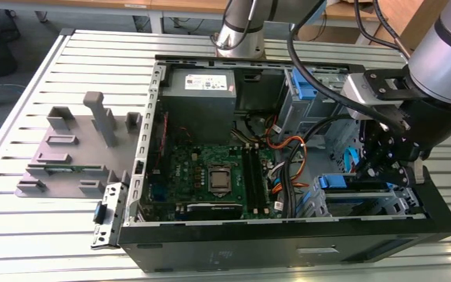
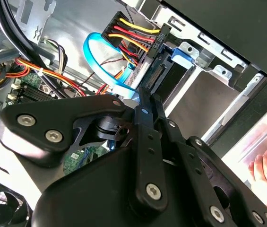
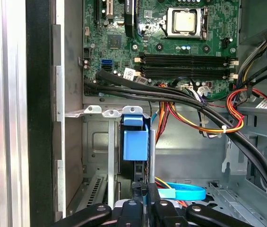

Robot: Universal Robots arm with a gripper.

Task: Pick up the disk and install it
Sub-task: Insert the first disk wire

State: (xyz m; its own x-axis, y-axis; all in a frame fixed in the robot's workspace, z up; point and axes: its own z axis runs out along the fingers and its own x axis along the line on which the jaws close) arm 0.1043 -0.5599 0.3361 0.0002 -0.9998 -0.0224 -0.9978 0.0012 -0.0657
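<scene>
Open computer case (image 1: 288,244) on slatted table, gripper (image 1: 374,176) inside its drive-bay corner, fingers nearly closed, pinching the disk (image 3: 135,144) by its blue carrier, standing on edge in the bay, motherboard (image 1: 209,176) beside.

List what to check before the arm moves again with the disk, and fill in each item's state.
1. Disk at its slot: ok. The disk stands on edge in the drive bay.
2. Gripper at the disk: ok. The gripper is right at the disk's edge.
3. Disk fully seated: cannot tell.
4. Cables clear of the slot: cannot tell. The blue cable loops close beside the disk.
5. People clear: not ok. A hand is close to the outside of the computer case.
</scene>
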